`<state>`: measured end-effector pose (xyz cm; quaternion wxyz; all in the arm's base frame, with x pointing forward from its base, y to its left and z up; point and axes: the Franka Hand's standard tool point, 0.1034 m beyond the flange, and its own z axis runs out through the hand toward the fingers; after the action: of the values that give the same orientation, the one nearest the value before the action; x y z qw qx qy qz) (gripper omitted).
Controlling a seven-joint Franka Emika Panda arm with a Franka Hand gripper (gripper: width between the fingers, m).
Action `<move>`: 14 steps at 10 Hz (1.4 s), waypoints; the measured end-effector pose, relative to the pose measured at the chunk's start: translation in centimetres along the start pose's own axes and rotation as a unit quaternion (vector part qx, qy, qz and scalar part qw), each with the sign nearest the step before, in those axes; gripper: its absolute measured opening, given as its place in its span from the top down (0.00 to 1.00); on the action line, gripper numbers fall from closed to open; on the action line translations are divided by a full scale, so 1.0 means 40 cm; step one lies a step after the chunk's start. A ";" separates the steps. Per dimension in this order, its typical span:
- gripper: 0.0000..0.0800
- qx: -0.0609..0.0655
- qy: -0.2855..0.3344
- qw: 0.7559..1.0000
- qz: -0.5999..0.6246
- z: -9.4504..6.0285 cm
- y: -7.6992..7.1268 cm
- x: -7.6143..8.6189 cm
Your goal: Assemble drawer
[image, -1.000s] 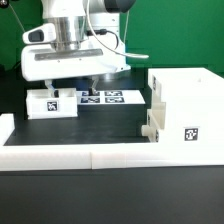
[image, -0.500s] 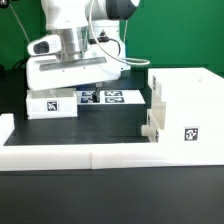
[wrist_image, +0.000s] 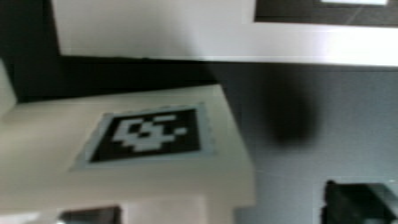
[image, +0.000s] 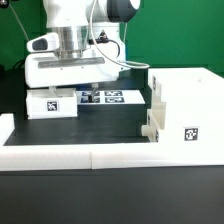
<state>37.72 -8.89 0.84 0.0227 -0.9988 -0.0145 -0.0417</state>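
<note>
A small white tray (image: 50, 104) with a square tag lies on the table at the exterior view's left. The tall white box housing (image: 190, 105) stands at the right. A second tray front with a knob (image: 150, 126) shows low on its left face. My gripper (image: 82, 93) is low over the right end of the small tray. In the wrist view the tray (wrist_image: 151, 135) with its tag fills the lower left of the picture. The gripper (wrist_image: 222, 208) is open. One dark finger (wrist_image: 365, 200) is off the tray and the other is over it, so the jaws straddle the tray's side wall.
The marker board (image: 110, 97) lies flat behind the tray, partly hidden by the gripper. A long low white rail (image: 100, 155) edges the table's front, and a raised rail end (image: 5, 125) stands at the exterior view's left. Dark table (image: 110, 122) lies between tray and housing.
The gripper has moved down a little, staying over the small tray's right end. Tray and housing have not moved.
</note>
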 end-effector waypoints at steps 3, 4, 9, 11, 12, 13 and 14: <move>0.76 0.000 0.000 1.000 0.000 0.000 0.000 0.000; 0.94 0.000 0.000 1.000 0.000 0.000 0.000 0.000; 0.95 0.000 0.000 1.000 0.000 0.000 0.000 0.001; 0.95 0.004 -0.004 1.000 -0.004 -0.004 -0.008 0.008; 0.95 0.013 -0.011 1.000 -0.015 -0.028 -0.029 0.037; 0.95 0.015 -0.006 1.000 -0.024 -0.055 -0.043 0.073; 0.95 0.017 -0.003 1.000 -0.024 -0.073 -0.059 0.101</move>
<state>41.41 -6.58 4.21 0.0384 -0.9978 -0.0390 -0.0387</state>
